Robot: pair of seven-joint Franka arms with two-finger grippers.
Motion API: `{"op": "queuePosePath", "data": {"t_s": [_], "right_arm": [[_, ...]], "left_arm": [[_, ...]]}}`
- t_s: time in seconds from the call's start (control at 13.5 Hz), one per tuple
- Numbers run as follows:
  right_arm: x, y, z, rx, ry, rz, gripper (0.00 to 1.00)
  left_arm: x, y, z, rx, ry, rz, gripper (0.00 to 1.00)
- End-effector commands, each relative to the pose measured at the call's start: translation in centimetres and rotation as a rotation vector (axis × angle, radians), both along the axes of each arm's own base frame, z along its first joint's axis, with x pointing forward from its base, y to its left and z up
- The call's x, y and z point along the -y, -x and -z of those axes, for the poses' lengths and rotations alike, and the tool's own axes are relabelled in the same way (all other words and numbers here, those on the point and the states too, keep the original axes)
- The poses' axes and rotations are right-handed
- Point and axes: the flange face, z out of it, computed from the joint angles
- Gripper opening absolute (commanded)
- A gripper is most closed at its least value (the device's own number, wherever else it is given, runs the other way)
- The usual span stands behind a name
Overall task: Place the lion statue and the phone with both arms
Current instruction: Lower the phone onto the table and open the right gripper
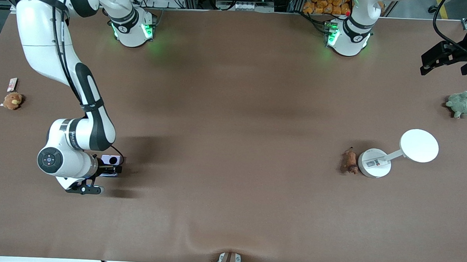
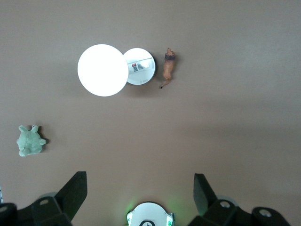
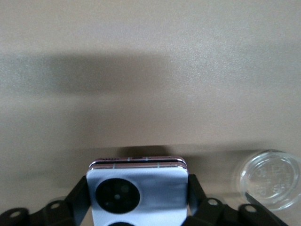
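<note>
The lavender phone (image 1: 111,160) with black round lenses is between my right gripper's (image 1: 109,166) opening fingers, low over the table toward the right arm's end. In the right wrist view the phone (image 3: 141,186) fills the gap of the right gripper (image 3: 137,194). The small brown-orange lion statue (image 1: 350,161) lies on the table beside the white stand's base, toward the left arm's end; it also shows in the left wrist view (image 2: 168,68). My left gripper (image 1: 447,58) is open and empty, held high by the left arm's end of the table, its fingers wide apart (image 2: 140,181).
A white round-based stand (image 1: 375,163) with a tilted disc (image 1: 419,145) stands beside the lion. A green plush turtle (image 1: 460,103) lies toward the left arm's end. A tan plush toy (image 1: 13,100) and a small card (image 1: 12,83) lie at the right arm's end.
</note>
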Motion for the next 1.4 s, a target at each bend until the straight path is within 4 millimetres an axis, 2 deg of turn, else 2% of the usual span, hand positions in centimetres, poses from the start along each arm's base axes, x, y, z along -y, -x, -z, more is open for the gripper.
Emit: {"op": "queuePosePath", "data": {"t_s": [0.0,0.37,0.44,0.59,0.66,0.96,1.11,1.33], "right_arm": [[0.1,0.0,0.0,0.011,0.007,0.005,1.00],[-0.1,-0.5,-1.0,0.027,0.005,0.002,1.00],[-0.1,-0.7,-1.7,0.037,0.005,0.002,1.00],[0.0,-1.2,-4.5,0.061,-0.003,0.008,1.00],[0.0,-1.3,-6.4,0.070,-0.007,0.010,1.00],[-0.7,-0.5,-16.6,0.119,-0.010,-0.009,1.00],[-0.9,1.3,-22.2,0.094,-0.009,-0.011,1.00],[0.0,5.2,-30.8,0.087,-0.013,-0.041,1.00]], "left_arm": [[-0.5,0.5,0.6,-0.021,0.018,-0.013,1.00],[-0.5,0.6,0.8,-0.020,0.017,-0.025,1.00],[-0.5,0.5,0.8,-0.019,0.017,-0.025,1.00],[-0.1,0.4,1.0,-0.020,0.016,-0.018,1.00],[0.2,0.4,1.0,-0.020,0.016,-0.013,1.00],[0.2,-0.4,1.7,-0.009,0.038,-0.002,1.00],[0.3,-0.5,2.0,-0.010,0.044,0.000,1.00],[0.3,0.1,3.4,0.030,0.047,-0.001,1.00]]}}
